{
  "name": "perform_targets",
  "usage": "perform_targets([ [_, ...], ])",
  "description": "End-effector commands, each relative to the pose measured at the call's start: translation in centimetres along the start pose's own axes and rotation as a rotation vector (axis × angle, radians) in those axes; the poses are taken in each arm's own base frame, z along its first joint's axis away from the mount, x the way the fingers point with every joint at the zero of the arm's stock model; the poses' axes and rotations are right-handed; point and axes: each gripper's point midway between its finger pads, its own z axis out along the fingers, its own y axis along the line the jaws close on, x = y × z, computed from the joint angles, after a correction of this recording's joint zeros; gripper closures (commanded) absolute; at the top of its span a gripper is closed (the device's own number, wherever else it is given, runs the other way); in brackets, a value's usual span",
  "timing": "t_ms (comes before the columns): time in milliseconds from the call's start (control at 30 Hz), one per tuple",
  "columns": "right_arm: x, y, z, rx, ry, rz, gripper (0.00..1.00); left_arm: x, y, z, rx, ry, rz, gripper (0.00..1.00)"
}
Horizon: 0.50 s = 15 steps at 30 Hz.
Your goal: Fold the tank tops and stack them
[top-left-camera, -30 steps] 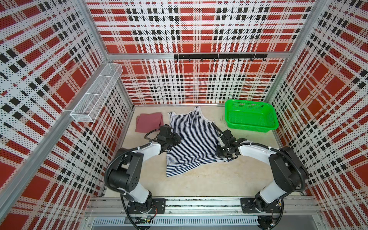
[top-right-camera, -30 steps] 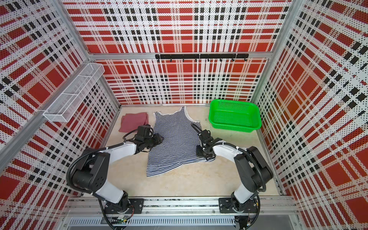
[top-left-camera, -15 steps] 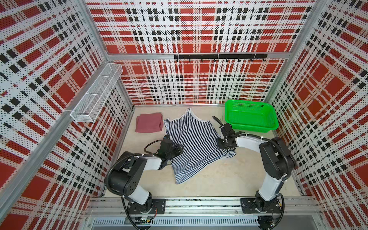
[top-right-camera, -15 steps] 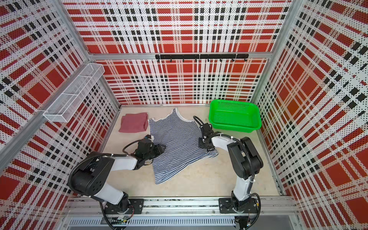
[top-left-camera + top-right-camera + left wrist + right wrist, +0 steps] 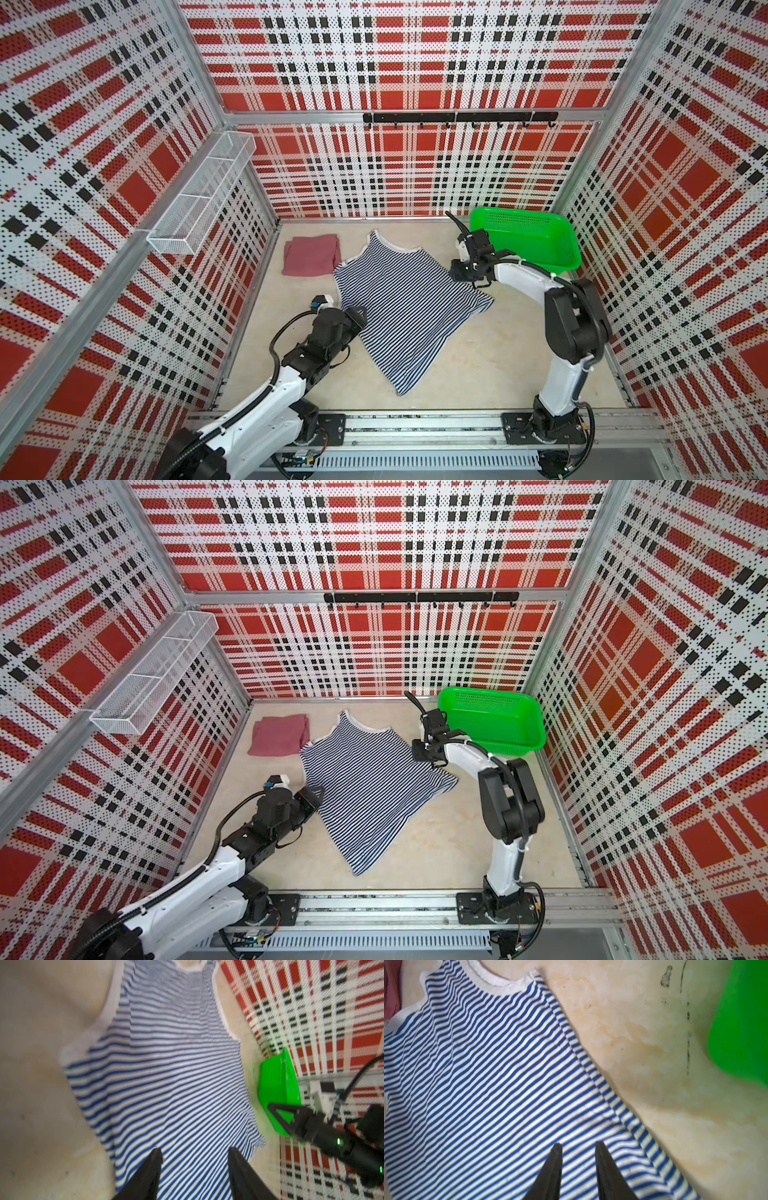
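Observation:
The striped tank top (image 5: 409,303) (image 5: 374,787) lies spread flat and slanted mid-table, with its straps toward the back. The maroon tank top (image 5: 311,259) (image 5: 280,739) lies folded at the back left, next to the striped one's strap. My left gripper (image 5: 360,312) (image 5: 194,1151) hovers open at the striped top's left edge, and only flat fabric shows between its fingers. My right gripper (image 5: 456,271) (image 5: 578,1145) is over the top's right side. Its fingers are a little apart and hold nothing.
A green mesh basket (image 5: 524,227) (image 5: 492,712) stands at the back right, close behind the right wrist. A white wire shelf (image 5: 203,199) hangs on the left wall. A black hook rail (image 5: 457,117) runs along the back wall. Plaid walls enclose the table.
The striped top has swung to a slant, its hem corner now pointing toward the front. My left gripper drew toward the front. My right gripper moved toward the back and opened slightly.

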Motion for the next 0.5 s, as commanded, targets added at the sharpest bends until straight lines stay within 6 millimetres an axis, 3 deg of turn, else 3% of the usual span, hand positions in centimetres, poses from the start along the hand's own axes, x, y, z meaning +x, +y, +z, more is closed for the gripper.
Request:
perform_targets([
  [0, 4.1, -0.7, -3.4, 0.054, 0.072, -0.001, 0.75, -1.1, -0.6, 2.2, -0.064, 0.046, 0.165, 0.45],
  [100, 7.8, -0.3, -4.8, 0.085, 0.115, -0.004, 0.84, -2.0, -2.9, 6.0, -0.080, 0.098, 0.299, 0.44],
  [233, 12.0, 2.3, -5.1, 0.050, 0.173, -0.009, 0.89, -2.8, -5.1, 11.8, -0.054, 0.151, 0.388, 0.44],
  [367, 14.7, 4.5, -4.4, 0.037, 0.223, -0.037, 0.88, -3.1, -4.8, 16.8, -0.064, 0.197, 0.422, 0.44],
  [467, 16.0, 5.2, -3.7, 0.045, 0.253, -0.028, 0.88, -3.1, -3.7, 19.2, -0.079, 0.216, 0.418, 0.45],
])
